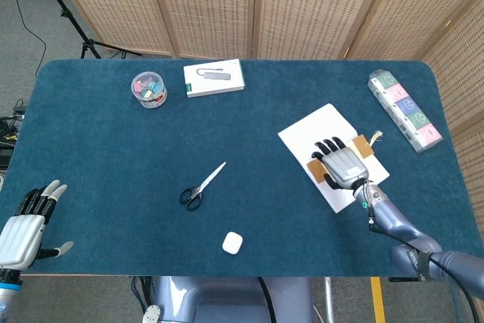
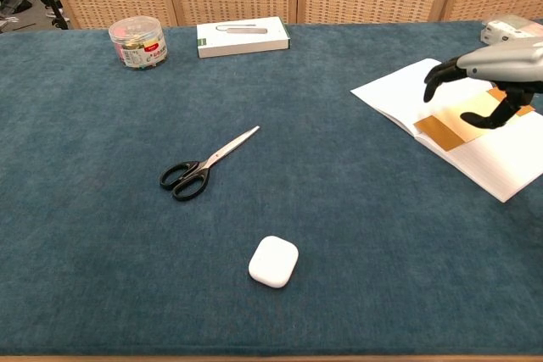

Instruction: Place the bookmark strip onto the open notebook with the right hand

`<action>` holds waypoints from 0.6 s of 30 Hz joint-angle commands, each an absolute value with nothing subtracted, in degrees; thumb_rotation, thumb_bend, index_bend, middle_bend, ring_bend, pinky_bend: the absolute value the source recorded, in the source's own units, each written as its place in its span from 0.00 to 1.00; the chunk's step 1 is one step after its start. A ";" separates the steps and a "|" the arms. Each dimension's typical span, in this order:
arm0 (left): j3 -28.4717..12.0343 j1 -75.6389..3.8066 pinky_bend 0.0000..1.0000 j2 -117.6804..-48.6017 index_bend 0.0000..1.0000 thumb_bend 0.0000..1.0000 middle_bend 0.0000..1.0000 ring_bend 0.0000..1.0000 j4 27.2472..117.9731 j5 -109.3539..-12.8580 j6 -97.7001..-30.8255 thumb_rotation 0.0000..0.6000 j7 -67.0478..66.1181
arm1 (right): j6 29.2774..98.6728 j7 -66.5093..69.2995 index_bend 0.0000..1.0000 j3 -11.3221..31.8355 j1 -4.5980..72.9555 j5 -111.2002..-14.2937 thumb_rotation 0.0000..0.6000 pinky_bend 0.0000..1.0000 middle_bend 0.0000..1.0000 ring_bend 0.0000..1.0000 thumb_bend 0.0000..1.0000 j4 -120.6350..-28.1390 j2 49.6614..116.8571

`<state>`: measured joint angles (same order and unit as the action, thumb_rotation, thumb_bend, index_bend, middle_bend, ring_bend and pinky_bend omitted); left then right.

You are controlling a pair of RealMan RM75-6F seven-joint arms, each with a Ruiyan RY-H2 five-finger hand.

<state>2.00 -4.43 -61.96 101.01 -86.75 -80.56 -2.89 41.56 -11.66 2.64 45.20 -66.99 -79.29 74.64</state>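
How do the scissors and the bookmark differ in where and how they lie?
The scissors lie on the bare blue cloth mid-table; the bookmark lies on the open notebook. The right hand is above the bookmark; no hand is near the scissors. Both lie flat.

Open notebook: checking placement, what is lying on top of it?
The brown bookmark strip lies across the open notebook; the right robot hand above hides its middle.

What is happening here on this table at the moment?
The robot's right hand hovers, fingers spread, over the brown bookmark strip, which lies flat across the open notebook. The strip looks placed and released. The left hand waits open at the table's near left corner.
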 commanded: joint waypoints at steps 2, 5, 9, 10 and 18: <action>1.96 -4.43 0.00 -61.95 0.00 0.00 0.00 0.00 100.94 -86.62 -80.55 1.00 -2.72 | 40.33 -8.11 0.22 1.88 44.04 -69.68 1.00 0.02 0.11 0.01 0.64 -75.09 77.65; 1.94 -4.42 0.00 -61.90 0.00 0.00 0.00 0.00 100.89 -86.50 -80.52 1.00 -2.59 | 39.80 -7.09 0.22 1.86 43.89 -69.82 1.00 0.03 0.12 0.01 0.66 -73.39 78.52; 1.92 -4.41 0.00 -61.74 0.00 0.00 0.00 0.00 100.85 -86.42 -80.50 1.00 -2.11 | 39.51 -5.43 0.22 2.22 43.48 -69.65 1.00 0.03 0.12 0.02 0.70 -70.99 79.31; 1.89 -4.38 0.00 -61.69 0.00 0.00 0.00 0.00 100.84 -86.37 -80.56 1.00 -1.93 | 39.30 -4.38 0.22 2.47 43.30 -69.50 1.00 0.03 0.12 0.02 0.70 -70.72 79.18; 1.80 -4.73 0.00 -61.64 0.00 0.00 0.00 0.00 100.71 -86.04 -79.87 1.00 -1.82 | 39.97 -0.25 0.22 2.56 42.36 -72.33 1.00 0.04 0.12 0.02 0.70 -71.12 76.97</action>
